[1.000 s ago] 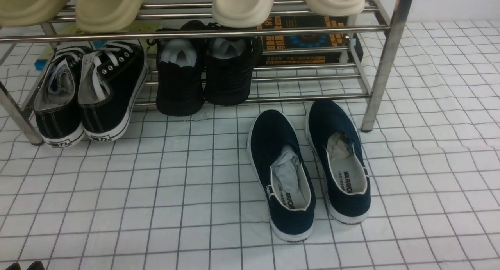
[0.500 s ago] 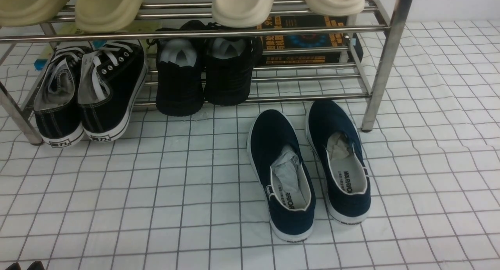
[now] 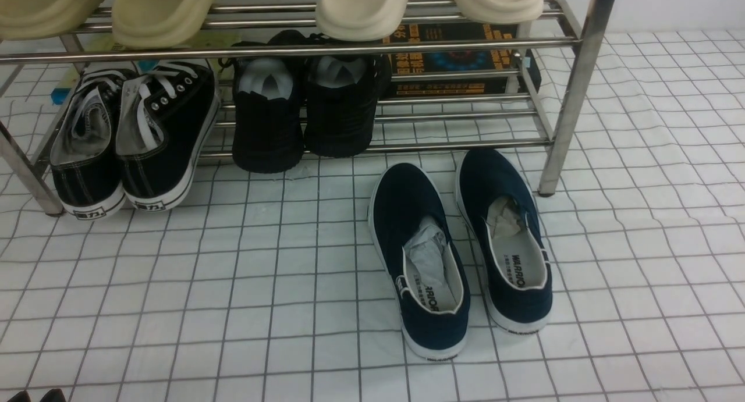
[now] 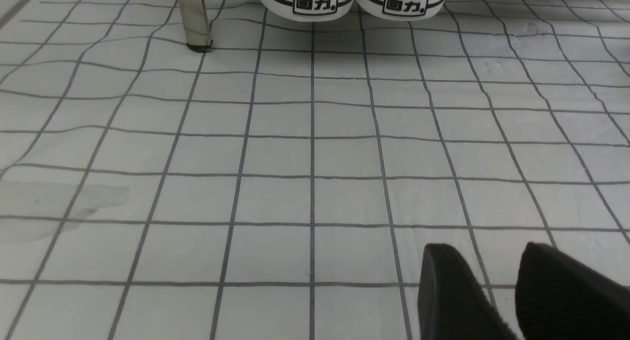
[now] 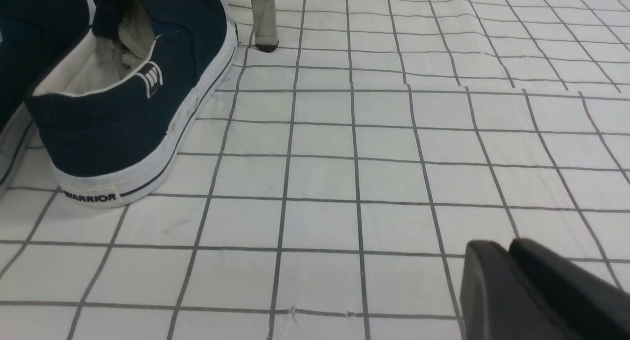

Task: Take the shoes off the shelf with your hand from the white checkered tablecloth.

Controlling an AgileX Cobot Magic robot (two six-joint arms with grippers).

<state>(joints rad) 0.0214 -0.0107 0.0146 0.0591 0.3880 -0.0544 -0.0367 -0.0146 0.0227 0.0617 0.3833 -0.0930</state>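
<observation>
The navy blue canvas slip-on shoes with white soles (image 3: pixel 419 216) stand side by side on the white cloth with a thin dark grid (image 3: pixel 233 309), right of centre in the front view. Their toes point toward the shiny steel-tube shoe rack (image 3: pixel 465 146) across the upper part of the frame. On its lower tier, at upper left, sit black lace-up canvas sneakers (image 3: pixel 169 128), with all-black shoes (image 3: pixel 268 123) beside them.

The left gripper's black jaws (image 4: pixel 492 261) are spread slightly, with cloth visible between them. The right gripper's dark jaws (image 5: pixel 499 246) hold nothing visible, their tips close together.
</observation>
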